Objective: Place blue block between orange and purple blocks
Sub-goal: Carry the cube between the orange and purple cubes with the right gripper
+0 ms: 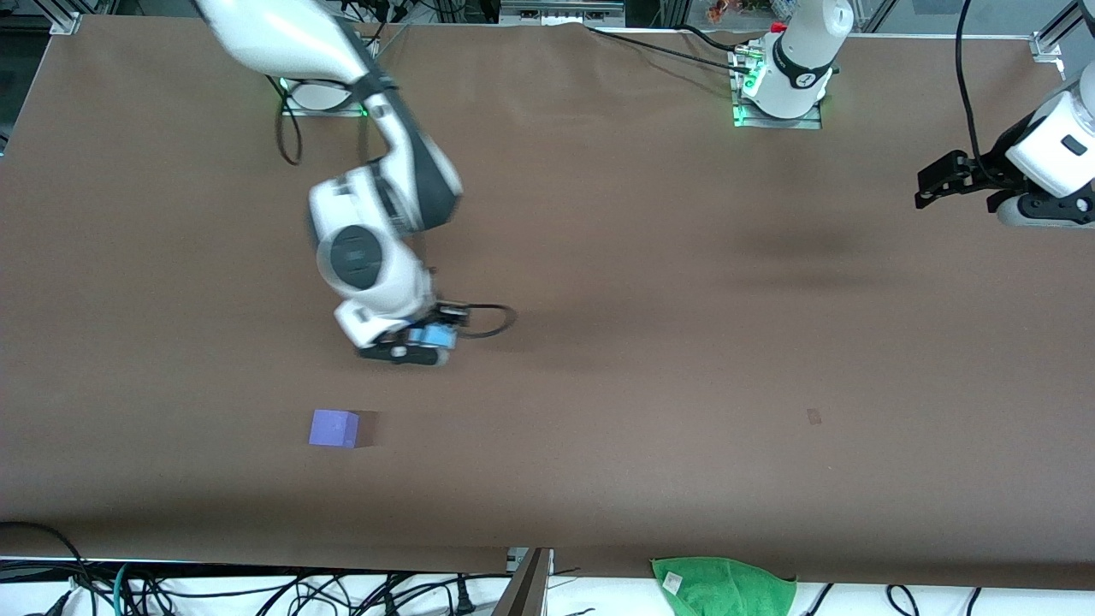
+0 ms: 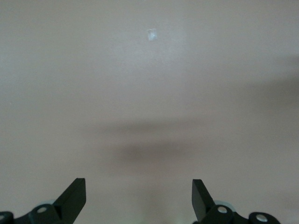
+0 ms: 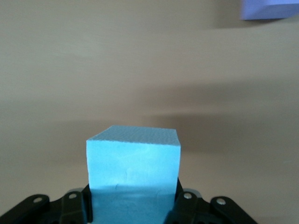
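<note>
My right gripper is shut on the sky-blue block and holds it over the brown table, toward the right arm's end. In the right wrist view the blue block sits between the jaws. The violet-purple block lies on the table near the front edge and also shows in the right wrist view. The orange block is out of view. My left gripper waits open and empty at the left arm's end; its fingers stand wide apart over bare table.
A green cloth lies at the table's front edge. A small dark mark is on the table toward the left arm's end. Cables run along the front edge and by the left arm's base.
</note>
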`<state>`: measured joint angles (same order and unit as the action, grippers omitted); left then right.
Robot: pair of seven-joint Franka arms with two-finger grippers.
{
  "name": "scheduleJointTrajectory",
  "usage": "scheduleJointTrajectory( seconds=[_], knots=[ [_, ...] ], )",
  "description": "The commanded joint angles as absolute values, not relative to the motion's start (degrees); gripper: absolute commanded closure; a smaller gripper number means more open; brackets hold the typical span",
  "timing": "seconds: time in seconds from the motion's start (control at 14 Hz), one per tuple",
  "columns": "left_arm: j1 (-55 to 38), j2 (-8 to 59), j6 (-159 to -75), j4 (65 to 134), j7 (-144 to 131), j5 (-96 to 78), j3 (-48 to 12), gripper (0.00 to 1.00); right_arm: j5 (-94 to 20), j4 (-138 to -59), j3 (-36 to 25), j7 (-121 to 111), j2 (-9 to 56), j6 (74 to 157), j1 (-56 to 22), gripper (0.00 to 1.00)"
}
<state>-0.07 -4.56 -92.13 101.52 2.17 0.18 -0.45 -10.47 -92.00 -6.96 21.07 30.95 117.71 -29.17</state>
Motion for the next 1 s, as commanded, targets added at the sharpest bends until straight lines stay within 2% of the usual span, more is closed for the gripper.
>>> scheduleJointTrajectory(
  seconds=[0.0,0.21,0.64,0.86,0.93],
  knots=[
    [-0.3,-3.1,-91.6,100.3,1.8,-0.3,-1.5,0.0,-11.9,-110.3,-7.7,12.9,22.0,127.1,-27.2,0.69],
    [-0.3,-2.5,-91.8,100.2,1.8,-0.3,-1.5,0.0,-11.9,-118.7,-8.5,10.7,21.9,137.1,-27.0,0.69],
    [-0.3,-2.2,-91.9,100.2,1.8,-0.3,-1.5,0.0,-11.9,-122.3,-10.9,5.2,24.1,142.5,-25.9,0.67],
    [-0.4,-1.7,-91.9,100.2,1.8,-0.3,-1.6,0.0,-12.0,-124.0,-10.8,4.3,24.8,145.8,-25.6,0.57],
    [-0.4,-1.7,-91.9,100.2,1.8,-0.3,-1.6,0.0,-12.1,-123.9,-10.8,4.5,24.8,145.8,-25.6,0.36]
  ],
)
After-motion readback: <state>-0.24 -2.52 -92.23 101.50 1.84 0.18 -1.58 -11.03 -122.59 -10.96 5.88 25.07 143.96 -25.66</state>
